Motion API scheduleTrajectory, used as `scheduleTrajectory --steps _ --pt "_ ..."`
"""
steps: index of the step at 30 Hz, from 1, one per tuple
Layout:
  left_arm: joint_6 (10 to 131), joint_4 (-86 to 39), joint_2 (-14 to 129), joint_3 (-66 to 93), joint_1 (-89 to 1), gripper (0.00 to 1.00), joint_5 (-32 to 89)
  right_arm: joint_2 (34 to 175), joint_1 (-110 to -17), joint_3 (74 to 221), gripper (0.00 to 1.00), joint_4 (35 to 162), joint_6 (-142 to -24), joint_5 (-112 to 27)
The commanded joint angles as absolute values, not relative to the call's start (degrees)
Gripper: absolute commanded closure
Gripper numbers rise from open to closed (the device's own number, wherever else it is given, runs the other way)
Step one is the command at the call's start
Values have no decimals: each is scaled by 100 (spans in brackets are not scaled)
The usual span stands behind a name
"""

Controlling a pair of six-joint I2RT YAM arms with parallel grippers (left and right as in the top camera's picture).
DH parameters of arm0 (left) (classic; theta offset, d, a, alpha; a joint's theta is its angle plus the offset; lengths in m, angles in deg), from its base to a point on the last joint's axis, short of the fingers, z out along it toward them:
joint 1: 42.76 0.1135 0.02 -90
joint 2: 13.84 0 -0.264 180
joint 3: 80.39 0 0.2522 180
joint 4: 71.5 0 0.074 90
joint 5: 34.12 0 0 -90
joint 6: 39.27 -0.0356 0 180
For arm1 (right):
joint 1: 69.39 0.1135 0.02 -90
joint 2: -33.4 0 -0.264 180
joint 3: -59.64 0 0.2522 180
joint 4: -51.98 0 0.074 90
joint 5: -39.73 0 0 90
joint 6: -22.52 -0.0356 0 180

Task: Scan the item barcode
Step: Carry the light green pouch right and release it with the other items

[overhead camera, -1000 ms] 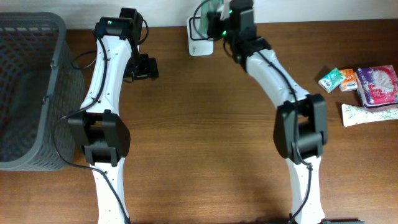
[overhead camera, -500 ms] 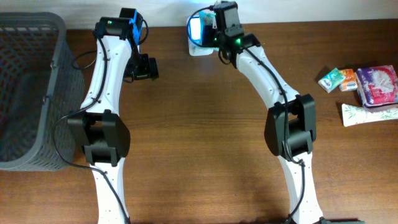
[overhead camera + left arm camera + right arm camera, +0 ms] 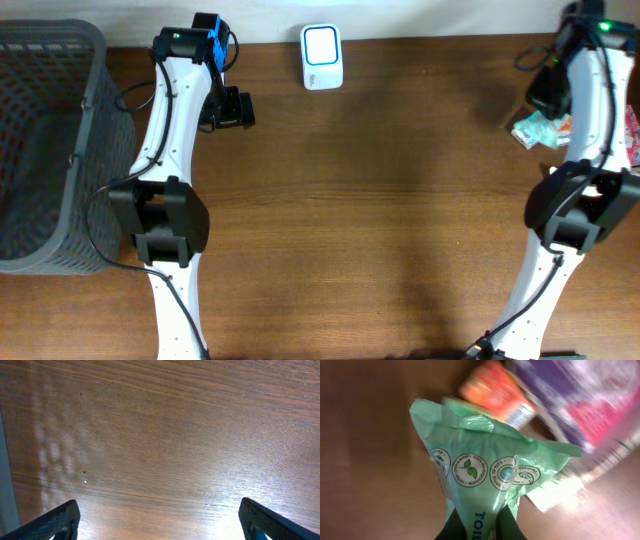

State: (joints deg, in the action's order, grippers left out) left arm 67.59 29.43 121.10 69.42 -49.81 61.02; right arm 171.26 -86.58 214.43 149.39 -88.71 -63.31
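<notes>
In the right wrist view a thin green plastic packet (image 3: pixel 485 465) with round printed icons and blue lettering is pinched between my right gripper's (image 3: pixel 481 516) dark fingers. Seen from overhead, that gripper (image 3: pixel 548 95) hangs at the far right of the table, over a pile of packets. The white barcode scanner (image 3: pixel 322 44), with its blue-ringed window, stands at the back centre with nothing over it. My left gripper (image 3: pixel 232 108) hovers left of the scanner; its wrist view shows both fingers (image 3: pixel 55 522) spread wide over bare wood, gripper (image 3: pixel 159 522) open.
A grey mesh basket (image 3: pixel 40 150) fills the left edge. Below the held packet lie an orange packet (image 3: pixel 497 392) and a purple-pink pack (image 3: pixel 575 405). From overhead, a small green-white packet (image 3: pixel 533 130) lies beside the right arm.
My right arm has swung from the scanner at the back centre to the far right, carrying the green packet. The scanner is now uncovered. The left arm has not moved.
</notes>
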Motion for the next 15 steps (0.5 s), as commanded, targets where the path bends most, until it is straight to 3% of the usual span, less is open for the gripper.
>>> scheduleTrajectory --steps 1,3,5,6,11,15 --pt "6692 2946 12171 6927 -4987 1 6111 16881 -8986 21216 96 15151 -8874 -6383" --pt "6692 2948 12171 6927 -4983 1 6111 16881 -9082 21102 93 15237 -8874 -6386" --pt "6692 2946 12171 6927 -4983 1 6109 16881 -9095 21087 19 15274 -8736 -6408" --pt "6692 2946 12171 6927 -4983 1 6111 16875 -9119 21111 1 15315 -8655 -6408" --pt "6692 2946 12171 6927 -4983 1 6111 16339 -9239 21260 1 15796 -8749 -6021" --pt "6692 2948 12171 6927 -4983 1 6109 14818 -9112 21258 1 16124 -8742 -5564"
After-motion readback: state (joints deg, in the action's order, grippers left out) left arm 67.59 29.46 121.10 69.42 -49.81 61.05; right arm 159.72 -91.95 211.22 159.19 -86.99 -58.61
